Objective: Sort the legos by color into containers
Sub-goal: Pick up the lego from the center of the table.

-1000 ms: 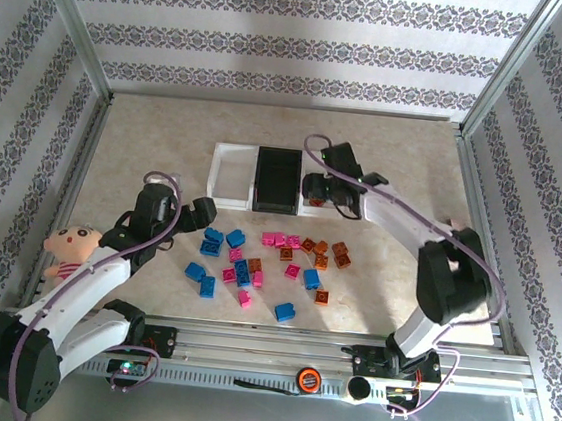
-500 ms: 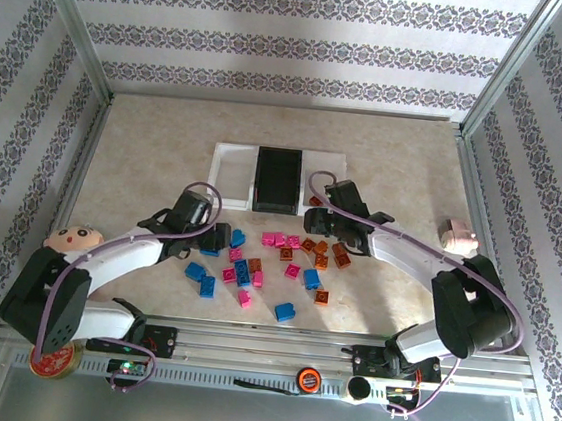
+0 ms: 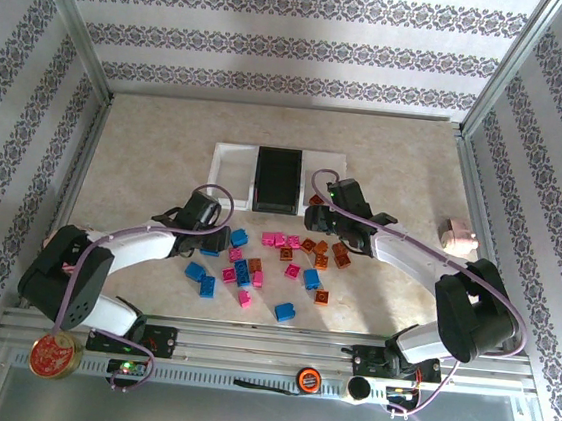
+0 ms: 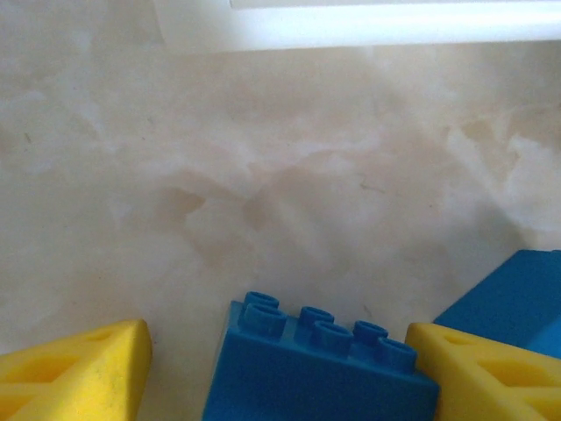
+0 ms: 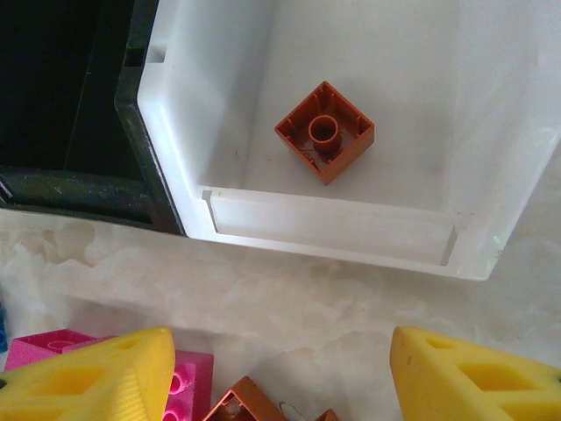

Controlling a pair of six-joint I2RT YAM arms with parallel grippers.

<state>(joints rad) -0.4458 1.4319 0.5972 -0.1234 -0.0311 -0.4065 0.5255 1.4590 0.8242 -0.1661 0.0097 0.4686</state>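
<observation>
The legos (image 3: 276,260), blue, pink and orange-brown, lie scattered in front of the containers (image 3: 230,177), a white, a black and a white tray in a row. My left gripper (image 3: 215,242) is down at the left end of the scatter. In the left wrist view, a blue brick (image 4: 316,377) lies between the open fingers of the left gripper (image 4: 276,351); the right finger is against it and the left finger stands apart. My right gripper (image 5: 280,351) hangs open over the table just before the right white tray (image 5: 351,228), which holds one orange-brown brick (image 5: 325,132).
A pink brick (image 5: 188,377) and an orange-brown brick (image 5: 241,403) lie by the right gripper's left finger. The black tray (image 5: 131,132) adjoins the white one. A pale pink pig (image 3: 456,234) lies at the right, and a red tin (image 3: 55,355) sits at the near left rail.
The left gripper has swung right and come down over the blue brick, its jaws narrowing. The right gripper has drawn back from the right white tray toward the pile.
</observation>
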